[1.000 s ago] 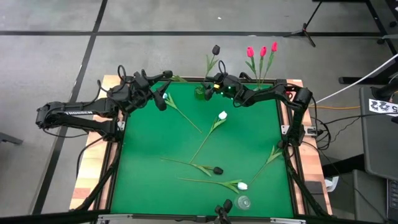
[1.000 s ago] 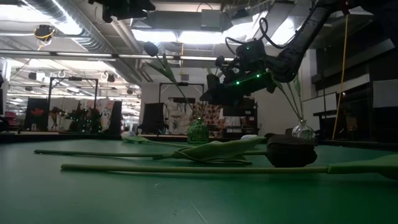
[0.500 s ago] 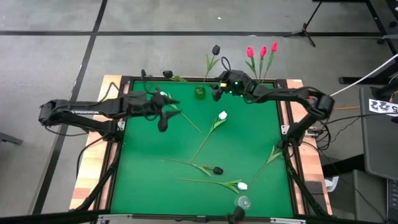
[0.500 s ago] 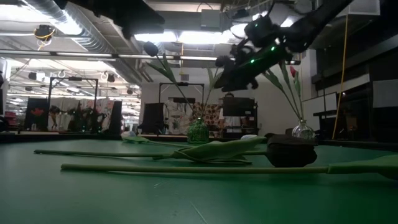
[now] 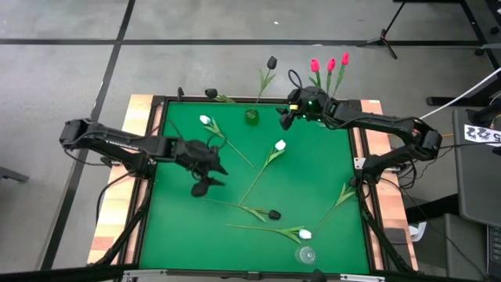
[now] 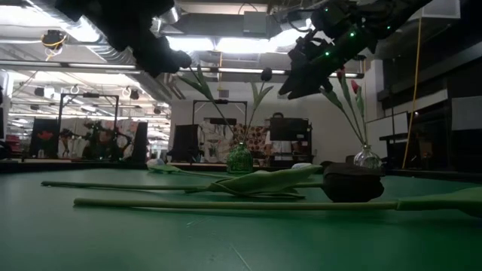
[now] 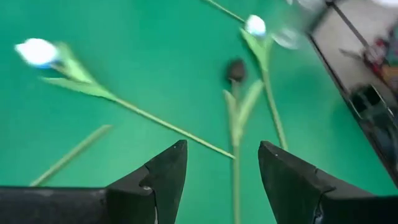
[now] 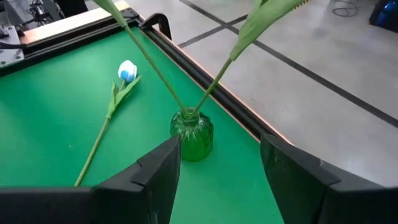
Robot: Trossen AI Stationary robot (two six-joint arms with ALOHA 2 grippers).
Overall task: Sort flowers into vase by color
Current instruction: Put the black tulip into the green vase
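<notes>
the left gripper hangs spread and empty over the tabletop, well short of the green vase; the right gripper, spread and empty, hovers just beside that vase.

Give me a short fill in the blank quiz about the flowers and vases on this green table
1. The green vase holds a tulip with a ___ head.
2. The three tulips standing at the table's far right corner are ___.
3. The left pincer hangs open over the mat, holding ___.
4. Beside the clear vase lies a ___ tulip.

Answers: black; red; nothing; white
</notes>
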